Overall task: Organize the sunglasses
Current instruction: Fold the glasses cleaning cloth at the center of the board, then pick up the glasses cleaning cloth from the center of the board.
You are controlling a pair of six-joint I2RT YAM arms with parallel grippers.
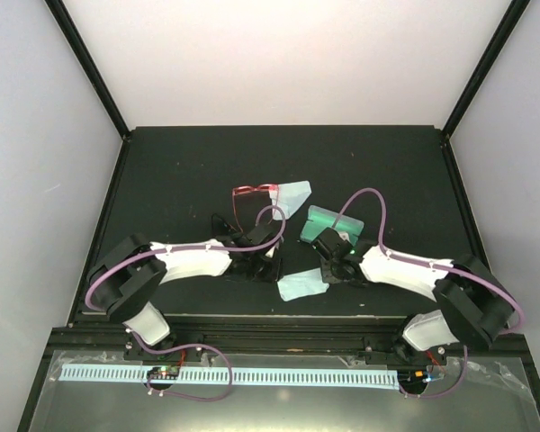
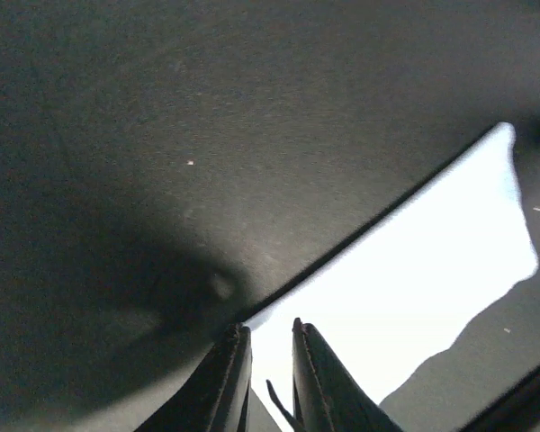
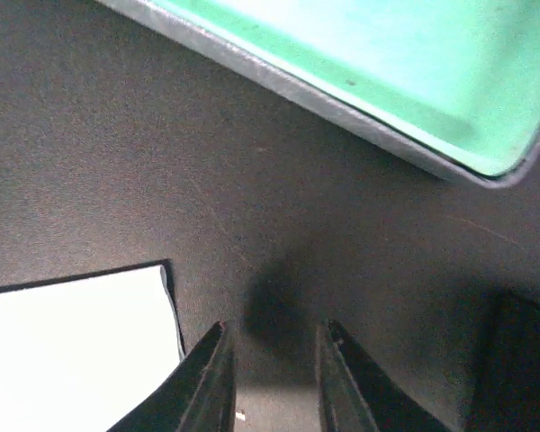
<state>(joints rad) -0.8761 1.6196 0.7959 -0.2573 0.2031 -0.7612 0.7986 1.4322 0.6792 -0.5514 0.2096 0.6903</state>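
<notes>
The red wire-framed sunglasses (image 1: 252, 191) lie on the black table towards the back, beside a light blue cloth (image 1: 294, 196). My left gripper (image 1: 272, 265) (image 2: 268, 328) is low over the table at the edge of a second cloth (image 2: 414, 297). Its jaws are nearly together, with a thin dark curved piece (image 2: 279, 405) between them that looks like an arm of the black sunglasses; the rest of that pair is hidden. My right gripper (image 1: 328, 250) (image 3: 274, 328) is open and empty just above the table, a short way in front of the open green-lined case (image 3: 387, 63).
The green-lined case (image 1: 333, 223) lies right of centre. The second light blue cloth (image 1: 301, 285) (image 3: 72, 351) lies near the front between the two grippers. A dark object (image 1: 220, 223) sits behind my left wrist. A raised rim (image 1: 279, 317) edges the near side of the table.
</notes>
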